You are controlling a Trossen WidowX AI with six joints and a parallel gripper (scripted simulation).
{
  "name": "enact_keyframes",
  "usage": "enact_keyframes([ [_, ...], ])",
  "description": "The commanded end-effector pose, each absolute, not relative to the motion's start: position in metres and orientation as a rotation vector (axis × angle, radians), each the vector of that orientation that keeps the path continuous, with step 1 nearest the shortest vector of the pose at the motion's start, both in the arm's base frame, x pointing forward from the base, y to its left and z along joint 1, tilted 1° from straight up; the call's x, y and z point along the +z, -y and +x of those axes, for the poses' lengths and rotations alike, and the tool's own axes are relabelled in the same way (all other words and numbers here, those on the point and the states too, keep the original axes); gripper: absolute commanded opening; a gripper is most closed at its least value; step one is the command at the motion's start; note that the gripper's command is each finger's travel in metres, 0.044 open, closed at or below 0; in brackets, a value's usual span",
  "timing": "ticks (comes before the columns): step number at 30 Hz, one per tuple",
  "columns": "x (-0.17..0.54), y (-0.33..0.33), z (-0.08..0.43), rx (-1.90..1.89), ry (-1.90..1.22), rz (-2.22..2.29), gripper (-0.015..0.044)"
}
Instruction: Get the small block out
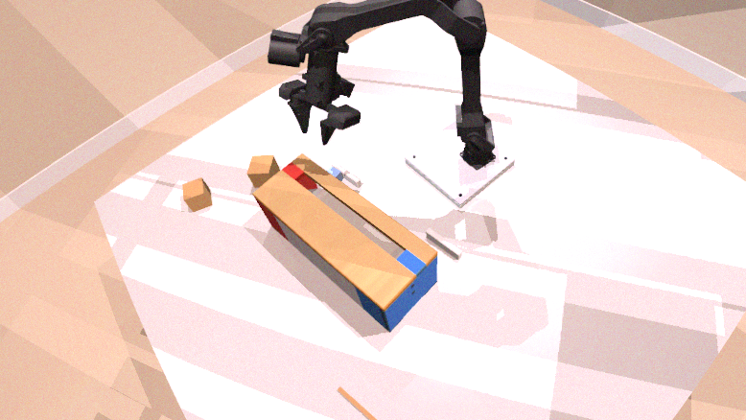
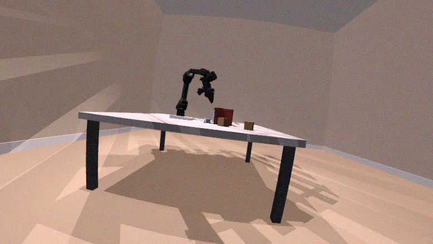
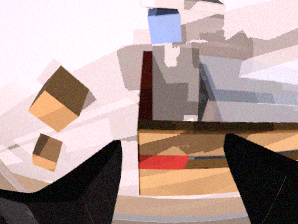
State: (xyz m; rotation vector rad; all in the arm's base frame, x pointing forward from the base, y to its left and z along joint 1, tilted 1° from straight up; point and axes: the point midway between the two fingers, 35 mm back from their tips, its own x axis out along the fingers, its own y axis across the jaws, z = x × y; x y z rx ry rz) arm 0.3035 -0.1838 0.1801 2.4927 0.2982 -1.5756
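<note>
One small pale-blue block (image 1: 338,173) lies out on the white counter (image 1: 522,313), just beside the red end of the long tan-topped box (image 1: 334,234). The black pincer (image 1: 314,135) hangs high over that end, half-spread and empty. So the drop looks nearly straight down, box close alongside.

In the wrist view the gripper (image 3: 173,176) shows only as two dark fingers cut off by the bottom and side edges. Just ahead of them, the box (image 3: 180,143) is sharp, and its red end strip can be made out. Beyond the box, the small blue block (image 3: 164,26) has crisp, clear outlines. In the exterior view, the blue block (image 2: 207,120) below the gripper (image 2: 208,96) is too small to make out.
</note>
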Motion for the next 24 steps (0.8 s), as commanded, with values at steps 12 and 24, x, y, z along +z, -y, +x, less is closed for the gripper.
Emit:
enact_keyframes([
  [12, 0.095, 0.187, 0.304, -1.605, -0.249, 2.564, 0.0285],
  [24, 0.081, 0.187, 0.304, -1.605, -0.249, 2.564, 0.0285],
])
